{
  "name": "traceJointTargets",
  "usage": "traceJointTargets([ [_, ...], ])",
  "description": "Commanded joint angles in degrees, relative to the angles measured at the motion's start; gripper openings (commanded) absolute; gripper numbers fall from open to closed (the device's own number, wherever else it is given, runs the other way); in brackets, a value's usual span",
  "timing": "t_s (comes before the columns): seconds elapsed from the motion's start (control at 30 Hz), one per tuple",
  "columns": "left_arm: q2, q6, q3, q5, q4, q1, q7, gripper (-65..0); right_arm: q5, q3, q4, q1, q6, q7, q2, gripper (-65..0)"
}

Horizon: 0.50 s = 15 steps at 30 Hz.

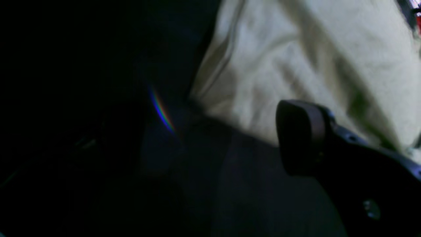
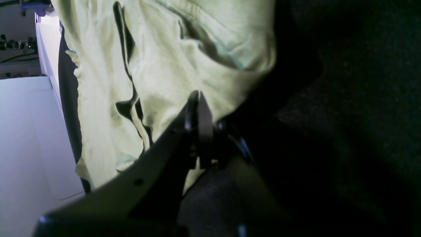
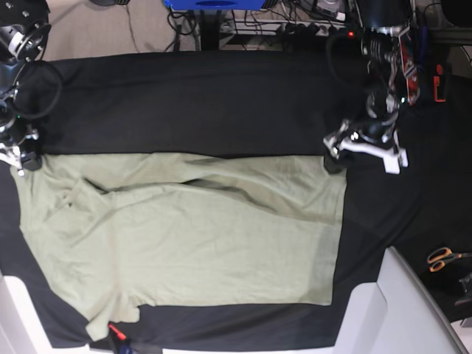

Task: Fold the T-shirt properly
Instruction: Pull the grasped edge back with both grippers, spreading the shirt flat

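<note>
**T-shirt spread on black cloth, one claw pinching its edge**

The T-shirt (image 3: 184,236) lies spread over the large black cloth (image 3: 184,103) that covers the table, taking up the lower middle and left of the base view. It is mostly flat, with diagonal creases across the upper body and a bunched fold near its left end. One sleeve pokes out at the bottom left corner.

The right gripper (image 2: 197,98) sits at the shirt's upper left corner in the base view. In the right wrist view its jaws are pressed together, with a bunch of pale green fabric gathered right at the tips; it is pinching the shirt's edge.

The left gripper (image 3: 341,151) stands at the shirt's upper right corner in the base view. Its jaws are spread wide apart and hold nothing. In the left wrist view one dark finger pad (image 1: 301,135) hangs over the black cloth, just beside the shirt's hem; the rest of that view is dark and blurred.

Around the work area: orange-handled scissors (image 3: 442,258) lie on the cloth at far right, well apart from the shirt. A white panel (image 3: 402,310) juts in at the bottom right. A small red-tipped object (image 3: 114,330) sits by the sleeve at the bottom edge; I cannot tell what it is. Cables and a blue frame (image 3: 214,4) run along the top.
</note>
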Motion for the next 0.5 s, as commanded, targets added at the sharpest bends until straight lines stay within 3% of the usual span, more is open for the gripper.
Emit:
traceJointTargets([
  [0.0,-0.5,-0.2,-0.1,-0.3,-0.4,-1.1,-0.4,-3.3,-0.8,-0.2,0.4,0.3,-0.7,-1.2,0.8,-65.0],
  [0.47,1.1,-0.2,6.1,-0.4,-5.0,-5.4,-0.6,-3.5,-0.8,-0.2,0.5,0.3,-0.6,-2.7,0.9,-65.0],
])
